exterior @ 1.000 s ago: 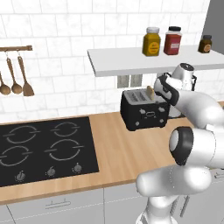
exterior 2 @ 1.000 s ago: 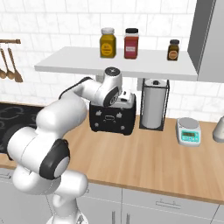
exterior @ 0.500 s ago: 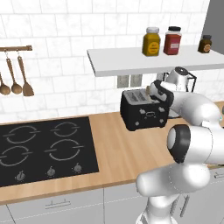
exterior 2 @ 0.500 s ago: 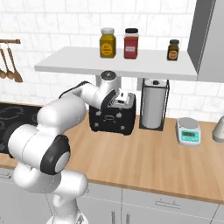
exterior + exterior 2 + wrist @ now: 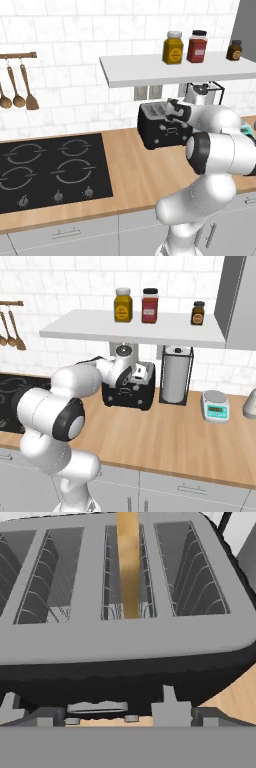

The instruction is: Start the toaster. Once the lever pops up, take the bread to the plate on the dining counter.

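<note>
Toaster point(image 5: 162, 131) on the wood worktop point(image 5: 130, 170), against the tiled wall beneath the white shelf point(image 5: 175, 67) — black body, grey slotted top. Bread point(image 5: 128, 562) upright in a middle slot, edge-on in the hand view. Claw point(image 5: 135, 375) poised just above the toaster's front edge, fingers spread wide, gripping nothing.
</note>
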You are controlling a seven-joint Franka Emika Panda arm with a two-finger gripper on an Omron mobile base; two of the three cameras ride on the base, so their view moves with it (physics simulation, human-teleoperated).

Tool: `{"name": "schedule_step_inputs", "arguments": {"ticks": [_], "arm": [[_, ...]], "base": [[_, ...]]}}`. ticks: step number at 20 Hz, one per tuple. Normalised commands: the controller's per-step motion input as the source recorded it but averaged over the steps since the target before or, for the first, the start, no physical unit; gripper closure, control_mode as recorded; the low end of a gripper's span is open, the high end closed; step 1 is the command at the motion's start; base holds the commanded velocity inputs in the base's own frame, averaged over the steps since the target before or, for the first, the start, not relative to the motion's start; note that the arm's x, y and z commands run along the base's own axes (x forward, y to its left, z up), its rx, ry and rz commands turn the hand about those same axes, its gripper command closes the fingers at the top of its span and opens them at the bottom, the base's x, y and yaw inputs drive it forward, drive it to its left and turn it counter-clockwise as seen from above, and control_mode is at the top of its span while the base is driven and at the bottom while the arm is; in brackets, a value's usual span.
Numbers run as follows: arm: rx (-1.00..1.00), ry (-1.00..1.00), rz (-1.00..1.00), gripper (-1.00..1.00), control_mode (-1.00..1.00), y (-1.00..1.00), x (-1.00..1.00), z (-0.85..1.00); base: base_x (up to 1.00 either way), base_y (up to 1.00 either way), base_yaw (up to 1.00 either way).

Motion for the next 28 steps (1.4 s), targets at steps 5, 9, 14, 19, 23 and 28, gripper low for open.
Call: {"name": "schedule_step_inputs", "arguments": {"ticks": [5,9,14,19,23,28], "arm": [[0.0,0.0,0.0,-1.0,-1.0,0.0,0.0,-0.36],[0.0,0.0,0.0,-1.0,-1.0,0.0,0.0,-0.33],[0.0,0.02,0.0,-1.0,-1.0,0.03,0.0,-0.35],[0.0,0.01,0.0,-1.0,-1.0,0.02,0.0,-0.28],[0.0,0.0,0.0,-1.0,-1.0,0.04,0.0,-0.31],[0.0,0.0,0.0,-1.0,-1.0,0.03,-0.01,-0.38]], "base": [[0.0,0.0,0.0],[0.0,0.0,0.0],[0.0,0.0,0.0],[0.0,0.0,0.0],[0.0,0.0,0.0],[0.0,0.0,0.0]]}}
